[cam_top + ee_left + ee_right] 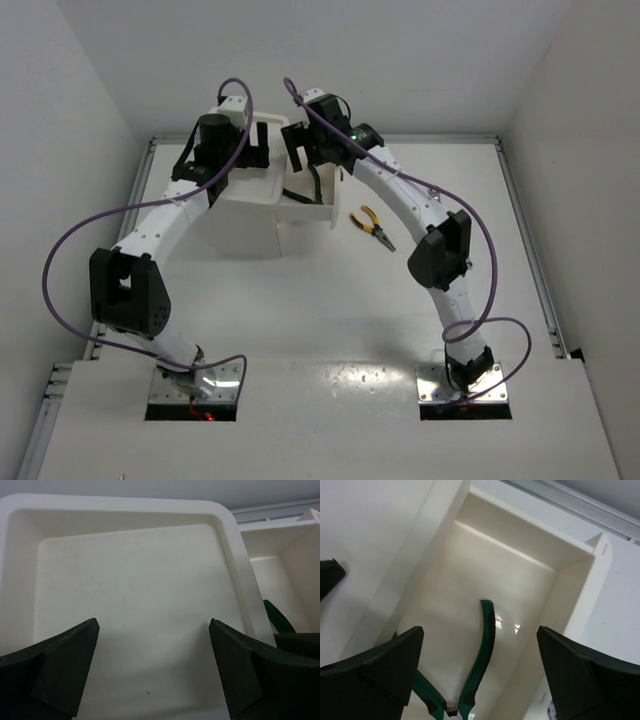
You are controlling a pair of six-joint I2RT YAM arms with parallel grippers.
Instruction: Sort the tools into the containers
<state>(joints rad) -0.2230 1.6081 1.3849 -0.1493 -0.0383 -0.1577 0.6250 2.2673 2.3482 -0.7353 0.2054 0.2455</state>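
The white drawer unit (245, 235) stands at the back left of the table. My left gripper (256, 150) hangs open and empty over its shallow top tray (115, 505); in the left wrist view the gripper (152, 622) frames bare tray floor. My right gripper (305, 165) is open and empty above the pulled-out drawer (570, 595). The green-handled pliers (482, 650) lie on that drawer's floor, below and between the fingers; one green handle (277, 617) shows in the left wrist view. The yellow-handled pliers (372, 226) lie on the table right of the drawer. The wrenches and screwdrivers are mostly hidden by my right arm.
White walls enclose the table on the left, back and right. A metal rail (525, 240) runs along the right edge. Purple cables (60, 270) loop off both arms. The open drawer (310, 208) juts out to the right of the unit.
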